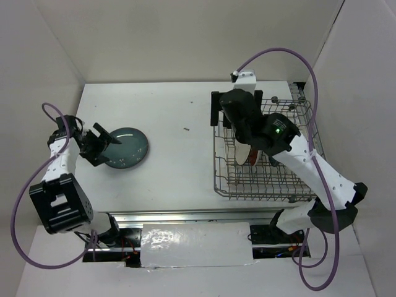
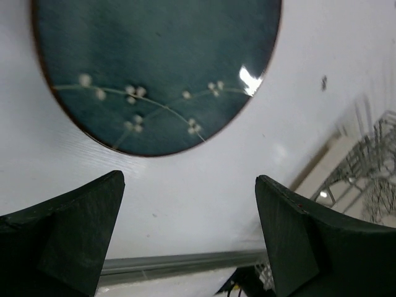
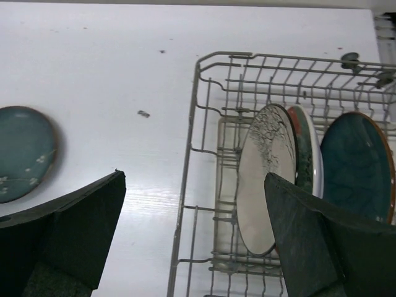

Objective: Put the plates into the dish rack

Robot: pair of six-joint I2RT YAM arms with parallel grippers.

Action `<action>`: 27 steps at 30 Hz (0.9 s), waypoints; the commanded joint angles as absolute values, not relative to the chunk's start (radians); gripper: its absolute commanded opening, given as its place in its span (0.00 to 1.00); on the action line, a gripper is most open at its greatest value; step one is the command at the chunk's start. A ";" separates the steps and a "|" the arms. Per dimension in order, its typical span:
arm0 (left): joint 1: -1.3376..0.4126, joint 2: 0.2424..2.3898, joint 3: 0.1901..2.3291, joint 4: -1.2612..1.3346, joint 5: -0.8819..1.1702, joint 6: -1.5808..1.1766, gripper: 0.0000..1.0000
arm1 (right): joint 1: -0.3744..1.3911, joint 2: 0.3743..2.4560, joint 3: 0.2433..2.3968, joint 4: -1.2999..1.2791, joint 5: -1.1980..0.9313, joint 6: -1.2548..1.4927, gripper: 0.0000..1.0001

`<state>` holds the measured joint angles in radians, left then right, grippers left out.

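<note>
Teal plate [image 2: 154,68] flat, just beyond left gripper [image 2: 189,185]

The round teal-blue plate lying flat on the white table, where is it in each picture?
Top external: the round teal-blue ceramic plate lies left of the middle.
Left wrist: the plate fills the top of the picture.
Right wrist: the plate is at the left edge, partly cut off.
Shared landmark: the grey metal wire dish rack, to the plate's right in every view.
</note>
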<state>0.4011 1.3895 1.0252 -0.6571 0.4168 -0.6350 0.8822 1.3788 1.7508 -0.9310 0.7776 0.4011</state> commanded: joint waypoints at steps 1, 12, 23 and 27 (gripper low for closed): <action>0.440 1.455 1.095 -0.687 0.274 -0.661 0.98 | 0.832 1.377 1.812 -0.867 0.588 0.357 1.00; 0.503 1.582 1.004 -0.615 0.218 -0.768 0.99 | 0.718 1.492 1.922 -0.916 0.368 0.348 1.00; 0.515 1.566 0.847 -0.312 0.393 -0.825 0.90 | 0.594 1.562 2.046 -0.945 0.243 0.357 1.00; 0.522 1.577 0.813 -0.259 0.405 -0.828 0.93 | 0.584 1.574 2.092 -0.965 0.238 0.354 1.00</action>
